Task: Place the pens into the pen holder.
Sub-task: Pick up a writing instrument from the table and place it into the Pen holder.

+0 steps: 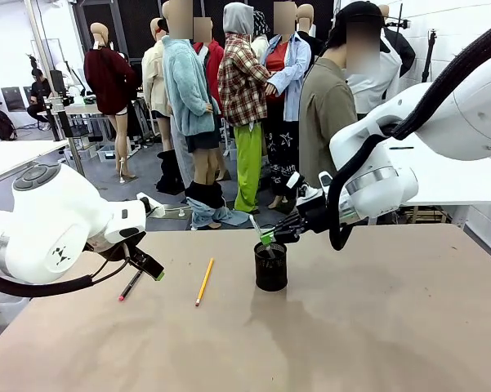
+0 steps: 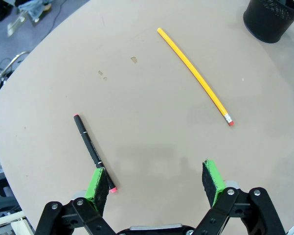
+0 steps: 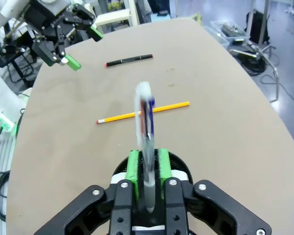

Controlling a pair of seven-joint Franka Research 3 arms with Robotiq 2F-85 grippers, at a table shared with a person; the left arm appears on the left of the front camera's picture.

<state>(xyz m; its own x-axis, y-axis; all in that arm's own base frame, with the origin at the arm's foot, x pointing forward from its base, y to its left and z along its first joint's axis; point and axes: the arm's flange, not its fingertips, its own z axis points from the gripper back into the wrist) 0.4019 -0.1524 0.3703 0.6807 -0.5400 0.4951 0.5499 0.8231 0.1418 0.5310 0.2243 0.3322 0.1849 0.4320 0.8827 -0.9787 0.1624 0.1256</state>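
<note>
Pen holder (image 1: pixel 270 269) is sitting directly beneath right hand (image 3: pixel 148 156), pads pinching silver-grey pen (image 3: pixel 146 122), axis 12-to-6 o'clock; left hand (image 2: pixel 154 169) is hovering wide open, dark pen (image 2: pixel 90 147) at 9 o'clock.

pen (image 1: pixel 131 285) left of pencil (image 1: pixel 204 282) | pencil left of pen holder (image 1: pixel 270 266) | all on table (image 1: pixel 376 327)

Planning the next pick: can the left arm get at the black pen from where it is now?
Probably yes: the left arm holds its jaws open close by the black pen, with bare table around it and the pencil lying well apart.
</note>
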